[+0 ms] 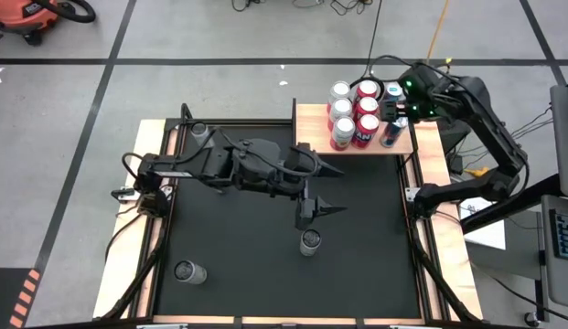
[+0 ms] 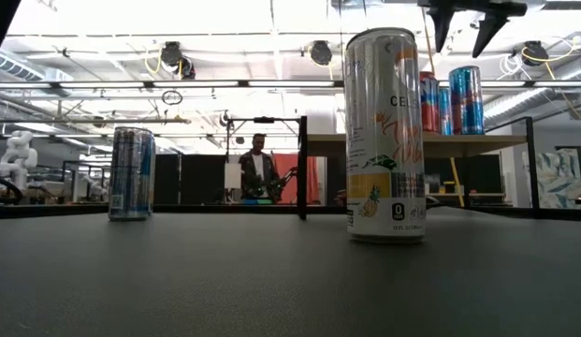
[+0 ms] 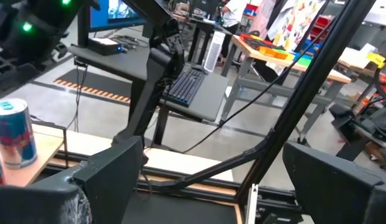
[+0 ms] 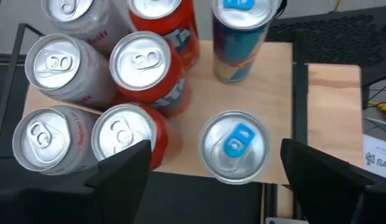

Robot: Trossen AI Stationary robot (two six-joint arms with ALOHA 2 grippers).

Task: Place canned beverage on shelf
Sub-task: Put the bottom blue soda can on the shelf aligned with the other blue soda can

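round metal cans (image 4: 146,59) on flat light-wood shelf (image 4: 270,93); right fingers (image 4: 214,165) spread above blue-tab can (image 4: 234,147), left fingers (image 1: 317,190) spread.

1. This is a robotics lab or workshop: a black matte tabletop (image 1: 265,256) edged with light-wood strips stands on a grey concrete floor (image 1: 219,37) marked with dark taped lines.
2. At 11 o'clock in the high view sits an orange shop vacuum (image 1: 27,18).
3. The low view shows exposed ceiling ducts (image 2: 178,56), strip lights and a person (image 2: 259,168) standing at a far bench.
4. The left wrist view shows a black computer keyboard (image 3: 189,87) and cluttered workbenches (image 3: 273,53).
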